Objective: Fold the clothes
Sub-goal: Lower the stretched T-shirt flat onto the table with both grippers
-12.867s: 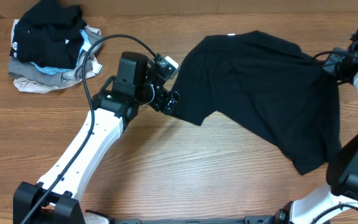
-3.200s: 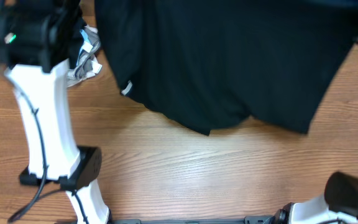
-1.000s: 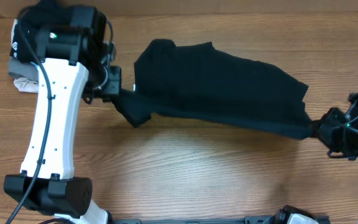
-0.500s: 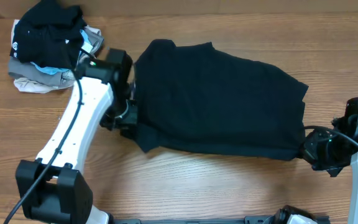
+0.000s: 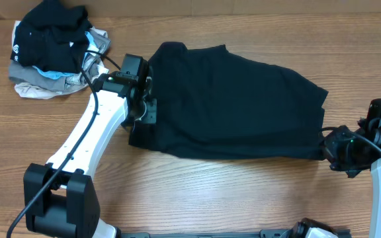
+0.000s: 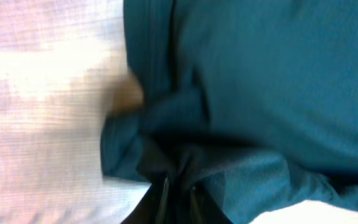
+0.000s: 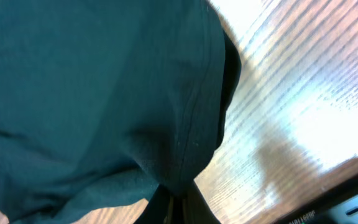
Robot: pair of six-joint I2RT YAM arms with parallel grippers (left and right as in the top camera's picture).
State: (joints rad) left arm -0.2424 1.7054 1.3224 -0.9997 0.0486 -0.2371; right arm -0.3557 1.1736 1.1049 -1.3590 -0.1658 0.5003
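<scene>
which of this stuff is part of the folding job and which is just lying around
For the job: black T-shirt, spread on the table; left tool and right tool at its opposite edges.
Just lying about: heap of other garments, black, grey, light blue and beige, apart from the shirt.

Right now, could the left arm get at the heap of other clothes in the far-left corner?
Probably yes: the heap lies near the left gripper with only bare table between. But it looks shut on the edge of the black T-shirt, so it must let go first.
</scene>
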